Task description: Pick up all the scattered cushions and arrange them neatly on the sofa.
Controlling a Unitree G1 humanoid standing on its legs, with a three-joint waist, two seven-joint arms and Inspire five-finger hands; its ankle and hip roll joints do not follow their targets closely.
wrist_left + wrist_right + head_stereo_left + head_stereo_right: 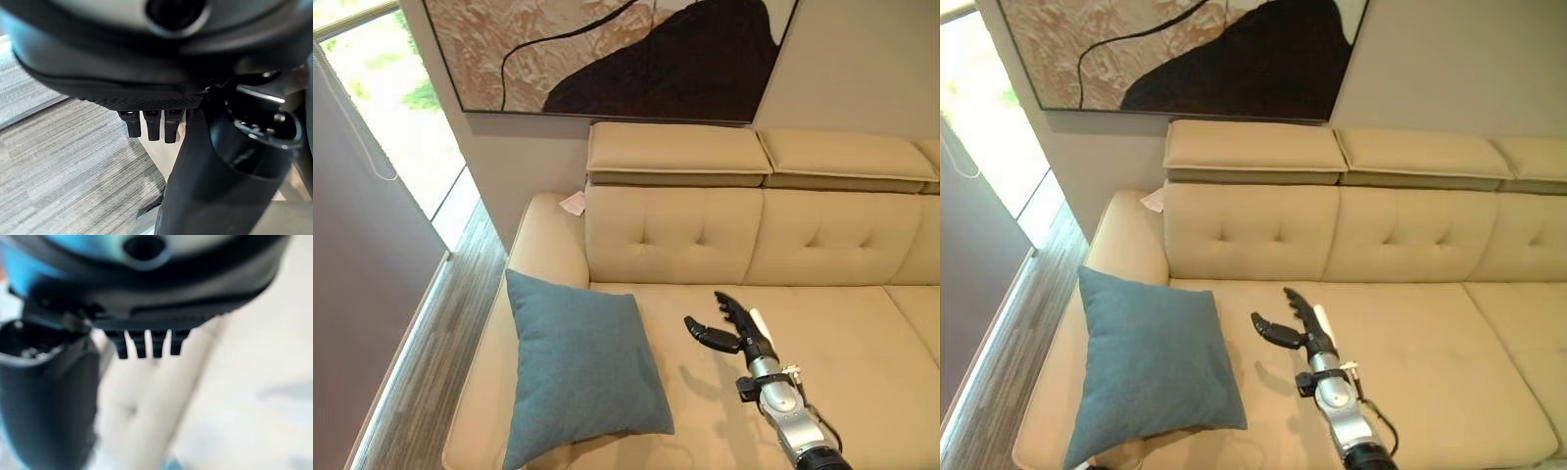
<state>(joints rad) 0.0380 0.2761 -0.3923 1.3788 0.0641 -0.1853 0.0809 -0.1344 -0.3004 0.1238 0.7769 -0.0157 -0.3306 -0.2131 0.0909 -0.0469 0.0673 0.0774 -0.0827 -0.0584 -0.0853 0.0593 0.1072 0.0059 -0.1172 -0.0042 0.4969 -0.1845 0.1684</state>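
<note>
A blue-grey cushion (pixel 576 367) leans against the left armrest of the beige sofa (pixel 822 245), standing tilted on the seat. My right hand (pixel 736 331) hovers over the middle of the seat, to the right of the cushion and apart from it, fingers straight and thumb spread, holding nothing. From the right wrist, those fingers (pixel 146 343) point at the sofa's backrest. My left hand (pixel 152 122) hangs over grey wood floor with its fingers straight and nothing in it.
A large framed picture (pixel 607 54) hangs on the wall above the sofa. A window with a grey curtain (pixel 362 245) and a strip of wood floor (pixel 431 362) lie left of the sofa. The seat stretches bare to the right.
</note>
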